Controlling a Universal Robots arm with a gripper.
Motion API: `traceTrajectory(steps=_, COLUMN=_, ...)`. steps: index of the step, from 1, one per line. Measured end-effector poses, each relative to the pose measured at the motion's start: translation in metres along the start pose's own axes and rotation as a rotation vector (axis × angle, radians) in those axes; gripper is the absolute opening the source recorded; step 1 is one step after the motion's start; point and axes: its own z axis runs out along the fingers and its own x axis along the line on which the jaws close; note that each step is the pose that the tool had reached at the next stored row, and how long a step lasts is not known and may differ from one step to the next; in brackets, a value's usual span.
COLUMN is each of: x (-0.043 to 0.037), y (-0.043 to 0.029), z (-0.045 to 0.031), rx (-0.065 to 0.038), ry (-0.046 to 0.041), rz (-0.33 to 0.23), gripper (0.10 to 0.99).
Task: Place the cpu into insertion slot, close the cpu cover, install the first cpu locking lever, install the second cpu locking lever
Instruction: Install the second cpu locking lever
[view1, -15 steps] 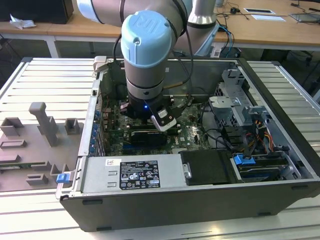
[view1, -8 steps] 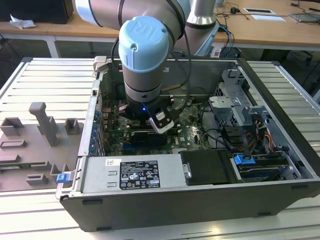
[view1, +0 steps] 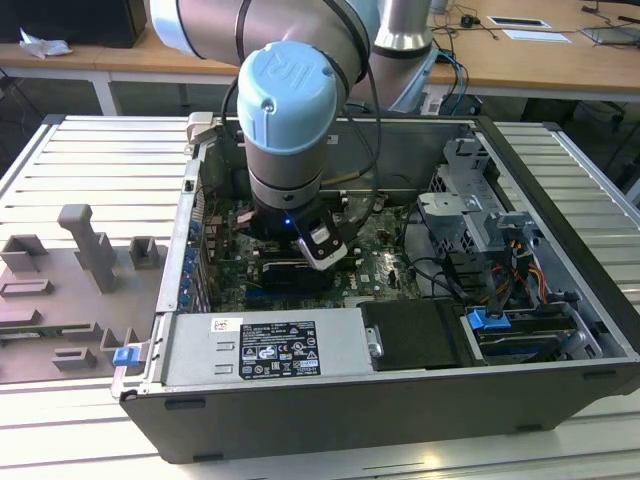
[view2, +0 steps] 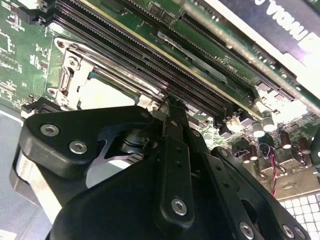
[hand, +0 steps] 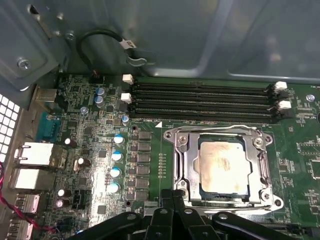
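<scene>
The cpu (hand: 223, 167), a pale silvery square, lies flat in the insertion slot, whose dark rim (hand: 225, 194) shows around the chip. The cpu cover (hand: 186, 160), a silvery frame, lies down around the chip. A thin metal lever rod (hand: 215, 127) runs along the socket edge beside the memory slots. My gripper (hand: 173, 197) hovers at the socket's opposite edge, shut with nothing between its fingers. In the second wrist view the fingertips (view2: 172, 106) sit just beside the cpu (view2: 102, 92) and the cover (view2: 70, 75). In the exterior view the gripper (view1: 296, 268) is down inside the computer case.
Long black memory slots (hand: 200, 100) run beside the socket, with capacitors (hand: 116, 156) and rear ports (hand: 37, 155) nearby. The case (view1: 300, 420) holds a power supply (view1: 265, 350), a drive cage (view1: 470, 210) and loose cables (view1: 440, 275). Grey fixtures (view1: 80, 260) stand at the exterior view's left.
</scene>
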Motion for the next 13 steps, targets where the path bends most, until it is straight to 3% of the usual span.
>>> traceTrajectory(steps=3, x=0.0013, y=0.0002, z=-0.0009, rx=0.000, ry=0.0004, rz=-0.001, gripper=0.106)
traceTrajectory(steps=9, x=0.0018, y=0.0046, z=-0.0116, rx=-0.001, ry=0.0002, rz=-0.001, gripper=0.106)
traceTrajectory(steps=13, x=0.0017, y=0.0055, z=-0.0141, rx=-0.001, ry=0.0002, rz=0.000, gripper=0.106)
